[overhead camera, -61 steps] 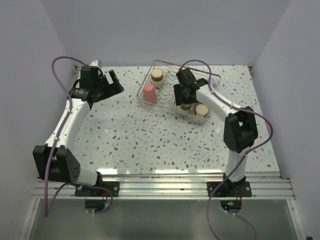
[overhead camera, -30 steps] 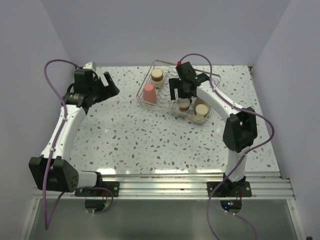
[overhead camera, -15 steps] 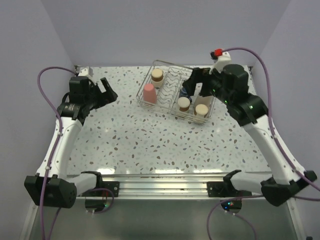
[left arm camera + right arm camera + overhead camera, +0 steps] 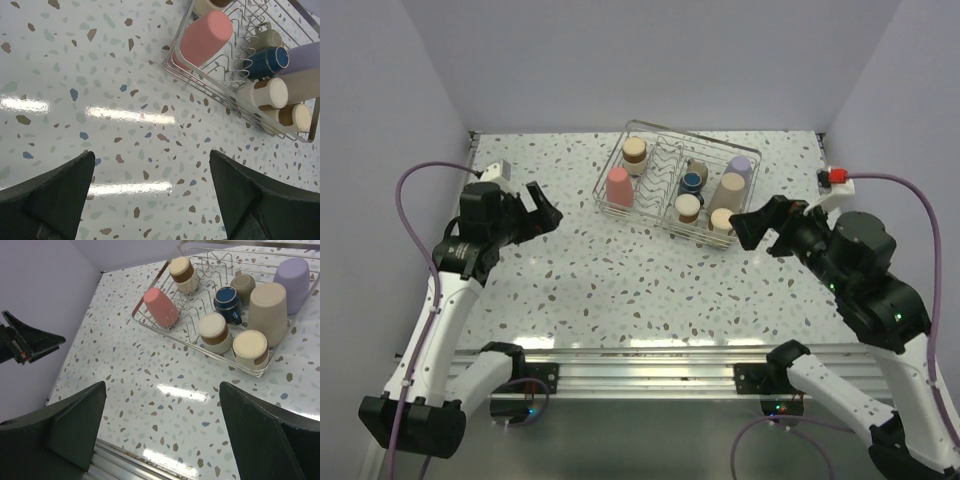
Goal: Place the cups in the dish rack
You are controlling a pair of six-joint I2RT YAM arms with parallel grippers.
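The wire dish rack [image 4: 662,160] stands at the back middle of the table. Inside it are several cups: a coral-pink tumbler [image 4: 618,186] standing at the left end, a lavender cup [image 4: 740,166], a tall beige tumbler [image 4: 728,190], a dark handled mug [image 4: 692,181] and beige, brown-banded cups [image 4: 688,207]. The right wrist view shows the rack [image 4: 150,325] with the pink tumbler [image 4: 161,307] and the mug [image 4: 227,299]. My left gripper [image 4: 542,207] [image 4: 152,155] hangs open and empty over bare table left of the rack. My right gripper [image 4: 763,232] [image 4: 162,385] is open and empty, right of the rack's near corner.
Purple cables loop from both arms. Lavender walls close in the table on the left, back and right. An aluminium rail [image 4: 640,365] runs along the near edge, carrying the arm bases.
My right arm has lifted out of the rack and swung back to the near right. My left arm has drawn back toward the near left. Both grippers stayed open.
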